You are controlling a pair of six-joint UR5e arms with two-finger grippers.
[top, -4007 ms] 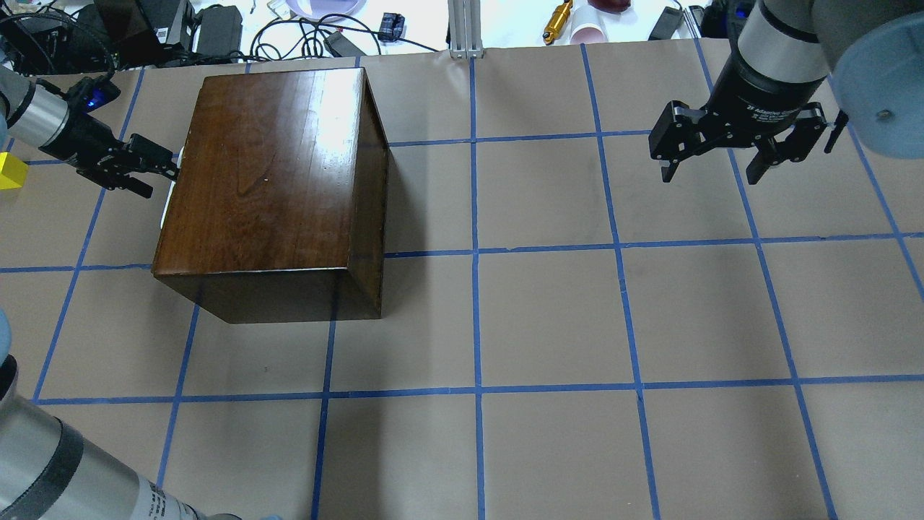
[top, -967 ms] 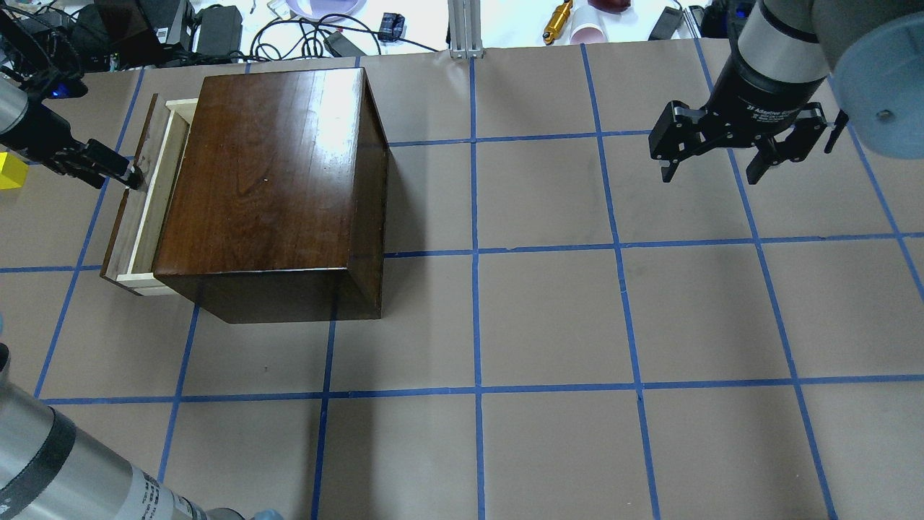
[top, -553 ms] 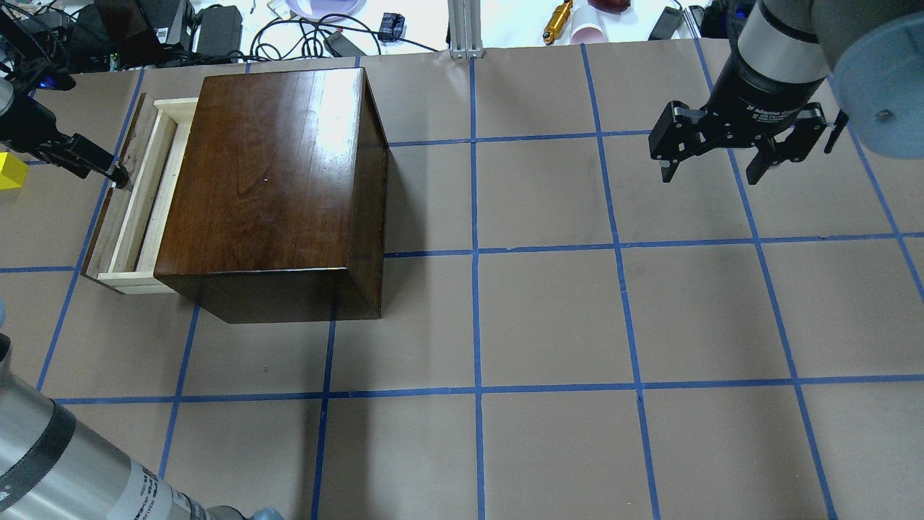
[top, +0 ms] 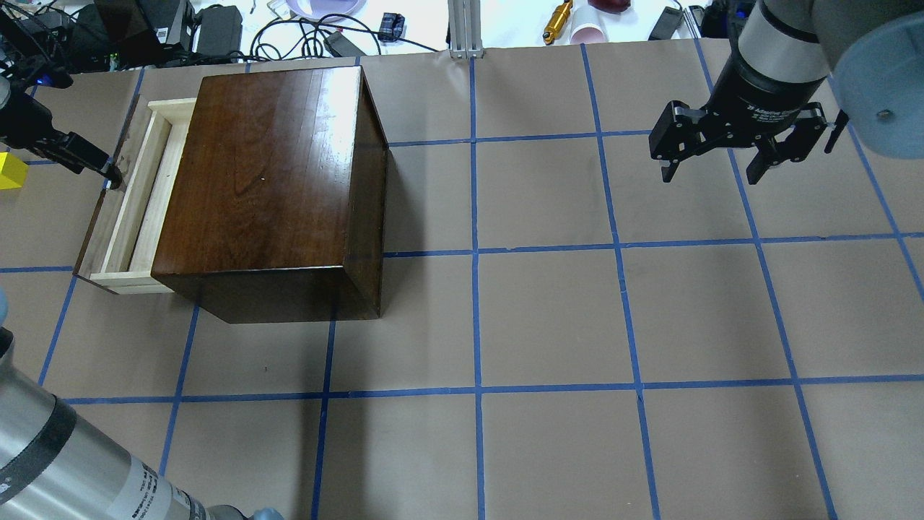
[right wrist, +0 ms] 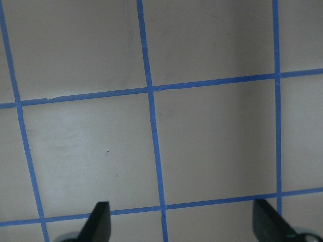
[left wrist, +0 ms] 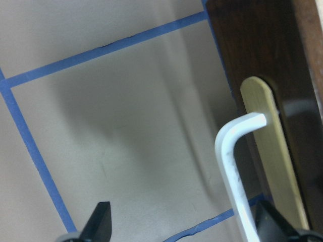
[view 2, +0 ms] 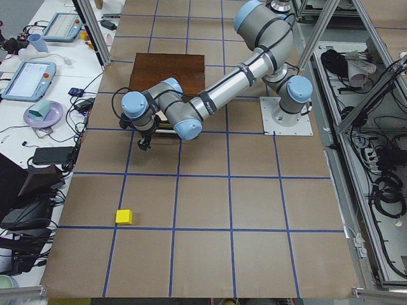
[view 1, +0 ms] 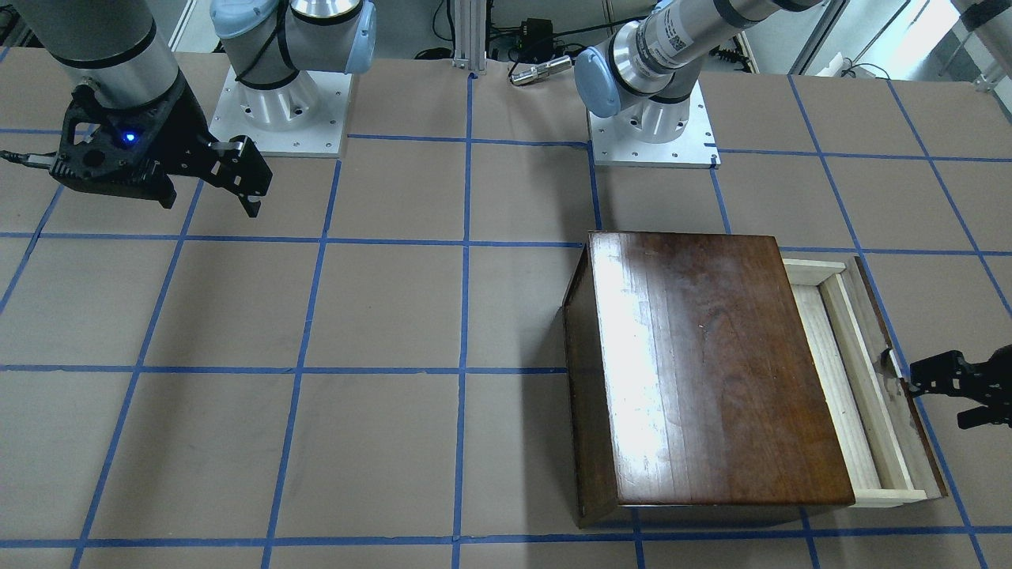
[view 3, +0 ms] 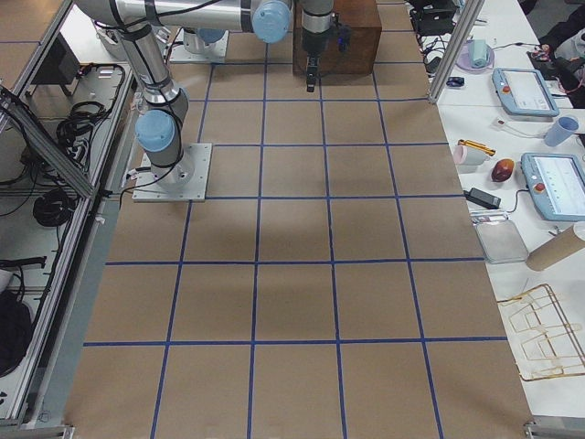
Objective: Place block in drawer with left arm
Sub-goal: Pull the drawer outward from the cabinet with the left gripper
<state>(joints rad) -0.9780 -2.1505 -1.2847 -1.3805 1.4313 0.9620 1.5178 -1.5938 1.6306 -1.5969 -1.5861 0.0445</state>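
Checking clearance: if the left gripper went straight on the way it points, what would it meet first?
Most likely the tabletop beside the dark front panel of the drawer: the left gripper sits right at that panel, open, with the pull beside one finger. Whether they already touch is unclear.

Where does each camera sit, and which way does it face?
Front-facing: across the table, facing both bases; drawer at right.
Overhead: behind the robot, looking forward; right gripper visible.
Exterior left: left table end; left arm near, block.
Exterior right: right end; right arm near.
Left wrist: jaws, drawer pull.
Right wrist: jaws, taped table.
Front-facing and overhead share the wooden box.
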